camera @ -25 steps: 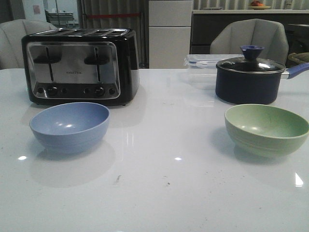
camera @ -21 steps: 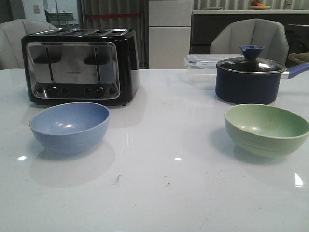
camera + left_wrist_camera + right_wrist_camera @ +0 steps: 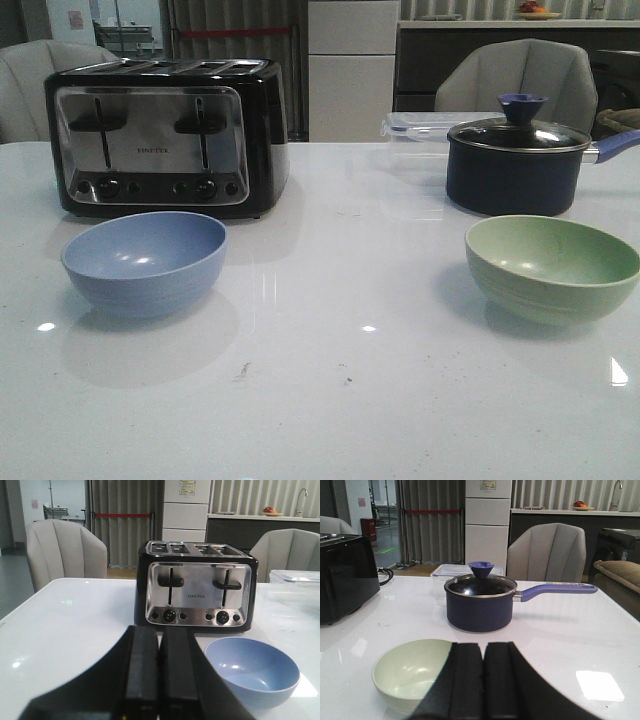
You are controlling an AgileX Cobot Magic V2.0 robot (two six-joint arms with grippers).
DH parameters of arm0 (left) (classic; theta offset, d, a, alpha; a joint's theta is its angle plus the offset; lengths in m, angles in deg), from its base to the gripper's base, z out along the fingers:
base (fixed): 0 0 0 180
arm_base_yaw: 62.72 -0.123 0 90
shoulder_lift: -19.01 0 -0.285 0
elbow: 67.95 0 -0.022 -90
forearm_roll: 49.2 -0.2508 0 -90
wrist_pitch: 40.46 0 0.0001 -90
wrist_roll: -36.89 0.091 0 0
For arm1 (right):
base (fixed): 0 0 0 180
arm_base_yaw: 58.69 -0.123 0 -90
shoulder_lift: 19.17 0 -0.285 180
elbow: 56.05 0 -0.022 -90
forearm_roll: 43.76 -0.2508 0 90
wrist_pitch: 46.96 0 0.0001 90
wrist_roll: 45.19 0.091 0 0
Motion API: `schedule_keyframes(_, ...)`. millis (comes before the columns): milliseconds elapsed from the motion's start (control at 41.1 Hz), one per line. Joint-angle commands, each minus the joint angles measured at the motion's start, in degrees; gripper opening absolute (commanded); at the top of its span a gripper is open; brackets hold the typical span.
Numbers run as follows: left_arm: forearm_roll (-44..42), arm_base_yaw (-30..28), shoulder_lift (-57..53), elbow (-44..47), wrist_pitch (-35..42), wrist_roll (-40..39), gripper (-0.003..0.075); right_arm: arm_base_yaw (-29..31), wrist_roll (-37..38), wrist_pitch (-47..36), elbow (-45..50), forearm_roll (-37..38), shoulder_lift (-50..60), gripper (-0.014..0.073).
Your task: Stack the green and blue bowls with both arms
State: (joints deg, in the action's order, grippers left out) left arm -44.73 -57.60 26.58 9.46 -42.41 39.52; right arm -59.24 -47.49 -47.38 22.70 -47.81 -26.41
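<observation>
The blue bowl (image 3: 145,262) stands upright and empty on the white table at the left, in front of the toaster. It also shows in the left wrist view (image 3: 252,671). The green bowl (image 3: 552,266) stands upright and empty at the right, in front of the pot, and shows in the right wrist view (image 3: 410,674). Neither arm shows in the front view. My left gripper (image 3: 159,647) is shut and empty, near the blue bowl's side. My right gripper (image 3: 483,652) is shut and empty; its fingers cover part of the green bowl's rim in that view.
A black and silver toaster (image 3: 165,135) stands behind the blue bowl. A dark navy lidded pot (image 3: 515,160) with a long handle stands behind the green bowl, with a clear plastic box (image 3: 420,128) beside it. Chairs stand beyond the table's far edge.
</observation>
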Motion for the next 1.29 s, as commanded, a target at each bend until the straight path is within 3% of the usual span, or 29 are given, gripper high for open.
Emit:
schedule_keyframes(0,0.4,0.4,-1.2,0.3,5.3,0.0,0.0096,0.2,-0.1,-6.1,-0.1,0.4,1.2,0.0057)
schedule_keyframes(146,0.2,0.4,-1.2,0.2,6.5,0.0,0.0096,0.2,-0.1,-6.4,-0.8,0.4,1.2,0.0057)
schedule_keyframes(292,0.5,0.4,-1.2,-3.5,8.0,0.0,0.0096,0.2,-0.1,-1.2,-6.2,0.3,1.2,0.0057)
schedule_keyframes(486,0.5,0.4,0.2,-16.0,-1.3,0.0,0.0096,0.2,-0.1,6.9,-18.6,0.4,-0.5,0.0057)
schedule_keyframes(681,-0.8,0.4,7.8,-30.6,-12.7,0.0,0.0096,0.2,-0.1,12.5,-29.7,0.4,-9.3,0.0057)
schedule_keyframes(851,-1.2,0.4,16.6,-38.8,-23.3,0.0,0.0096,0.2,-0.1,22.2,-37.2,0.4,-18.0,0.0057)
schedule_keyframes(1142,-1.1,0.4,27.2,-39.2,-33.1,0.0,0.0096,0.2,-0.1,32.5,-38.3,0.4,-29.5,0.0057)
schedule_keyframes(1264,-0.9,0.4,30.2,-37.5,-33.3,0.0,0.0096,0.2,-0.1,34.7,-38.3,0.4,-33.5,0.0057)
